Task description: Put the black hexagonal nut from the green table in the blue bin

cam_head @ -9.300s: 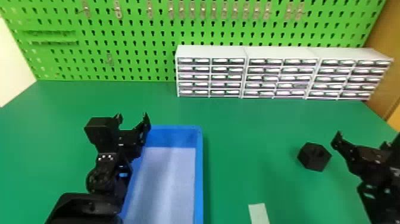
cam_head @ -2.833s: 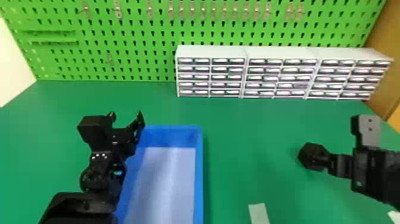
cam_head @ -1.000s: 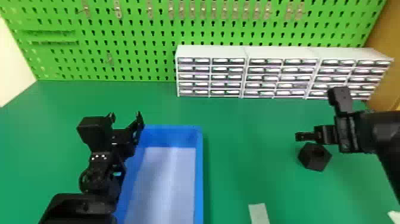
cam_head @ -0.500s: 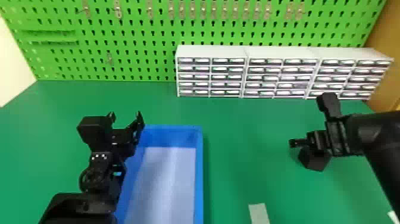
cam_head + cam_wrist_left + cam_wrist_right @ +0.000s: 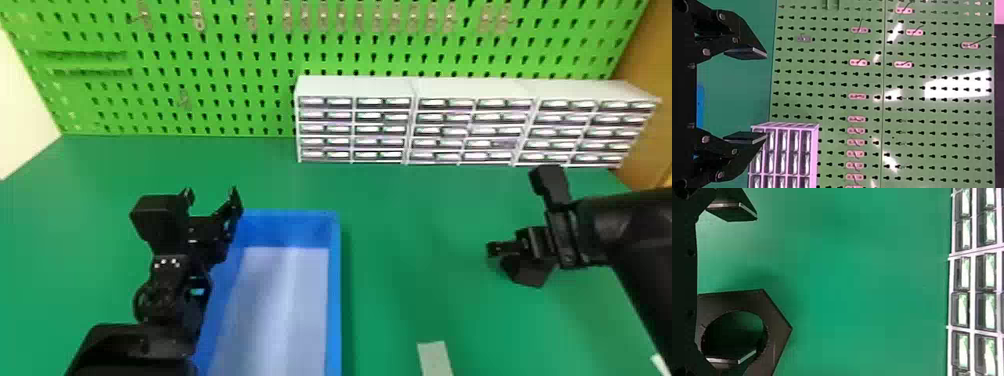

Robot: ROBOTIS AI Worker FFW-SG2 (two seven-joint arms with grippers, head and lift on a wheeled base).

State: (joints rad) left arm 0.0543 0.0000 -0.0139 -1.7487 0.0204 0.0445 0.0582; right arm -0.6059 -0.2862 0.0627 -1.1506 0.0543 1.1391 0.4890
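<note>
left gripper [image 5: 210, 191] near blue bin [image 5: 334, 300]; right gripper [image 5: 507, 248] at black hexagonal nut [image 5: 529, 272]; white drawer units [image 5: 355, 120] behind

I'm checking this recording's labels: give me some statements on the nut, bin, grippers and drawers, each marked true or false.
1. The black nut is on the green table, to the right of the blue bin. True.
2. The right gripper is nearer the nut than the left gripper is. True.
3. The left gripper's fingers are shut together. False: they stand apart.
4. The white drawers stand at the back of the table, before the green pegboard. True.
5. The right gripper is over the bin. False: it is at the nut.
6. The nut is solid. False: it has a round hole.
</note>
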